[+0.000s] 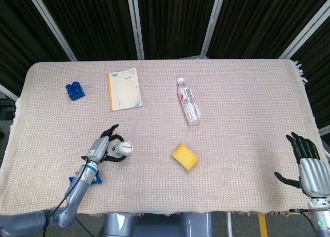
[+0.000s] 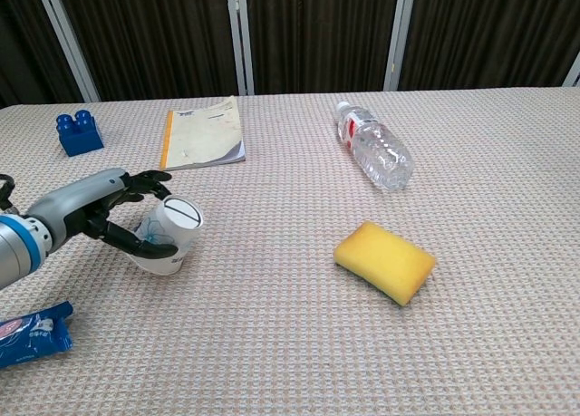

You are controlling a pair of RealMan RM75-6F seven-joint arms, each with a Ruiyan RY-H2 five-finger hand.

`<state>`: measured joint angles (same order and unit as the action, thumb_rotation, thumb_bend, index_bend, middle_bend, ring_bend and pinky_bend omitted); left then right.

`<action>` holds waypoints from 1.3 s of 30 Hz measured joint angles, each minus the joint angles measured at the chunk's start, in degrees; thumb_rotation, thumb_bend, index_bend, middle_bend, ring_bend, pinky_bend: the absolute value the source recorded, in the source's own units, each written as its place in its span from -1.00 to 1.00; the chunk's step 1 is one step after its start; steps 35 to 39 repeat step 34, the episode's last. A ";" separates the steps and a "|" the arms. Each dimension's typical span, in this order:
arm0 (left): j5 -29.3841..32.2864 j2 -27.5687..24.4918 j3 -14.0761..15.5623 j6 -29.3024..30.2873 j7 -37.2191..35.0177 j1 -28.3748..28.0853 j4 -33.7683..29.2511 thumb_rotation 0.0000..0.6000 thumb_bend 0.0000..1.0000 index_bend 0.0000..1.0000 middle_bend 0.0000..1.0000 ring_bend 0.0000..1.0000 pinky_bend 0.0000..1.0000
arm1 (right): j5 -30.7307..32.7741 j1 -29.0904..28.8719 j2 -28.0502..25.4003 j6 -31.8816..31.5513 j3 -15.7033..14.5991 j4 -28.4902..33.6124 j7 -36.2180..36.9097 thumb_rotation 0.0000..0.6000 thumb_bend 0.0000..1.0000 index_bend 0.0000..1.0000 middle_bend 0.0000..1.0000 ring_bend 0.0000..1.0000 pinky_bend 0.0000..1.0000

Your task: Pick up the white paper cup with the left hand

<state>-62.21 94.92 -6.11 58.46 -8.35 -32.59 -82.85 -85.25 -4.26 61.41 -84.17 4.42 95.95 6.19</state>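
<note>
The cup [image 2: 170,235] is lying tilted in the left robot hand [image 2: 109,215], whose fingers are wrapping its wall, low over the tabletop [image 2: 290,343] near the front left. Lifting well means squeezing gently, keeping it clear of the sponge [image 2: 385,260].

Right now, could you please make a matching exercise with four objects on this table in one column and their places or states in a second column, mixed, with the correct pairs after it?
Column one:
1. white paper cup
2. water bottle
3. yellow sponge
4. blue block

Column two:
A. lying on its side, far side of the table
B. held in the left hand
C. far left corner area, beside the notebook
D. alone near the table's middle

Pairs: 1-B, 2-A, 3-D, 4-C
</note>
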 measured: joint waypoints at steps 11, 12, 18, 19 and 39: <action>-6.59 -5.45 3.47 4.80 -0.96 5.20 -4.36 1.00 -0.74 -1.00 -1.00 -1.00 -1.00 | -0.43 0.10 0.24 -0.37 -0.18 0.13 -0.65 1.00 -0.87 -0.90 -1.00 -1.00 -1.00; -6.82 -5.89 3.66 5.05 -1.39 5.63 -4.68 1.00 -0.74 -1.00 -1.00 -1.00 -1.00 | -0.38 0.11 0.25 -0.36 -0.18 0.11 -0.63 1.00 -0.87 -0.90 -1.00 -1.00 -1.00; -9.84 -8.32 4.49 7.91 -1.79 7.63 -5.05 1.00 -0.74 -1.00 -1.00 -1.00 -1.00 | -0.16 0.05 0.30 -0.19 -0.15 -0.03 -0.96 1.00 -0.87 -0.90 -1.00 -1.00 -1.00; -10.81 -8.90 4.66 9.16 -1.40 8.10 -4.99 1.00 -0.74 -1.00 -1.00 -1.00 -1.00 | -0.07 0.02 0.36 -0.09 -0.15 -0.16 -1.14 1.00 -0.87 -0.90 -1.00 -1.00 -1.00; -18.94 -18.76 9.50 29.21 24.32 19.38 -9.30 1.00 -0.85 -1.00 -1.00 -1.00 -1.00 | 1.46 -0.96 0.57 2.85 -0.63 -1.18 -5.32 1.00 -0.87 -0.99 -1.00 -1.00 -1.00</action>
